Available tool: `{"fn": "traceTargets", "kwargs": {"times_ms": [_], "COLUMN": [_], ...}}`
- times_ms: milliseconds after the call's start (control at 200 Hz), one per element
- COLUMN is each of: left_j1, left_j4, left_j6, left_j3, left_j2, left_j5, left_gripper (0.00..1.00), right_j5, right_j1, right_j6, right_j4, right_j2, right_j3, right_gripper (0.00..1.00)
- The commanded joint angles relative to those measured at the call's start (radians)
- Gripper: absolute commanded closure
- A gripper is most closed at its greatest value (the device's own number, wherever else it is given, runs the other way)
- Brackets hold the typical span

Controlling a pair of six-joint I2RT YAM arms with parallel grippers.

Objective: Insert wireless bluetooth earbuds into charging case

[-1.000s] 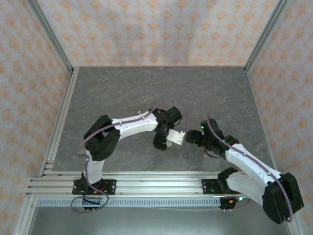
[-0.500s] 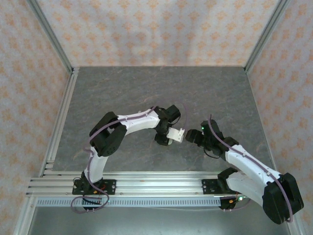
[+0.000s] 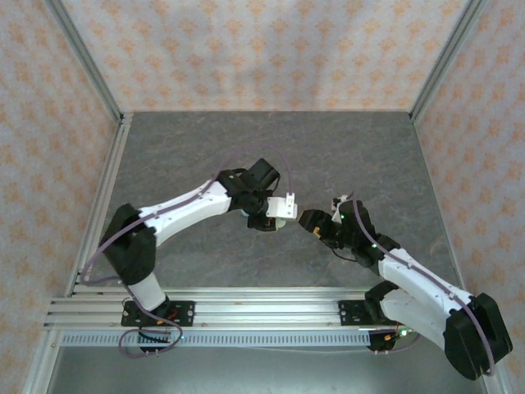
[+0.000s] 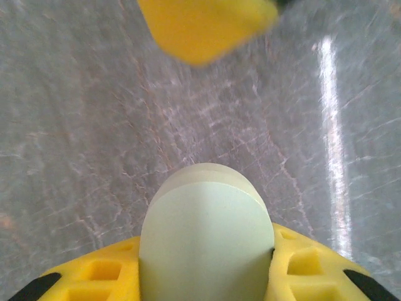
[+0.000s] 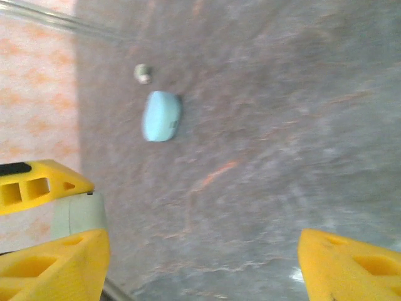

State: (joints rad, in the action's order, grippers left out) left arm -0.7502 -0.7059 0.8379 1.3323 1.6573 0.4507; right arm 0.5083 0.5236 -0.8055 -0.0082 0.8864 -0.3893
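Charging case (image 3: 277,222) is only a pale fleck from above, mostly hidden under the left gripper (image 3: 273,220) over the table (image 3: 205,148). The right gripper (image 3: 311,220) hangs just beside it, too dark to read. At the left wrist, both yellow fingers (image 4: 307,269) clamp the mint case, its lower part cut off, and a blurred yellow shape (image 4: 207,28) crosses the top edge. At the right wrist, the wide-spread fingers hold nothing. A blue case (image 5: 161,116) lies flat, with a tiny blurred earbud (image 5: 143,73) near it.
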Motion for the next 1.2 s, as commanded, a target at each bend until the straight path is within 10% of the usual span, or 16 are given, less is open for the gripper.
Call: {"fn": "traceTargets", "kwargs": {"times_ms": [0,635,941,1196], "left_j1": [0.006,0.006,0.006,0.046], "left_j4": [0.016,0.042,0.133,0.333], "left_j6": [-0.067,-0.160,-0.230,-0.422], "left_j3": [-0.033,-0.040,-0.130,-0.278], "left_j2": [-0.057,-0.191,-0.296,-0.474], "left_j5": [0.077,0.174,0.160,0.097], "left_gripper": [0.66,0.65,0.62,0.21], "right_j5": [0.016,0.037,0.070,0.057], "right_j1": [0.047,0.200,0.205,0.205], "right_j6": [-0.054,0.017,-0.055,-0.179], "right_j4": [0.081,-0.013,0.037,0.130], "right_j2": [-0.055,0.038,0.037,0.035], "right_j3": [-0.040,-0.216,-0.228,-0.229], "right_gripper": [0.22,0.33,0.75,0.86]}}
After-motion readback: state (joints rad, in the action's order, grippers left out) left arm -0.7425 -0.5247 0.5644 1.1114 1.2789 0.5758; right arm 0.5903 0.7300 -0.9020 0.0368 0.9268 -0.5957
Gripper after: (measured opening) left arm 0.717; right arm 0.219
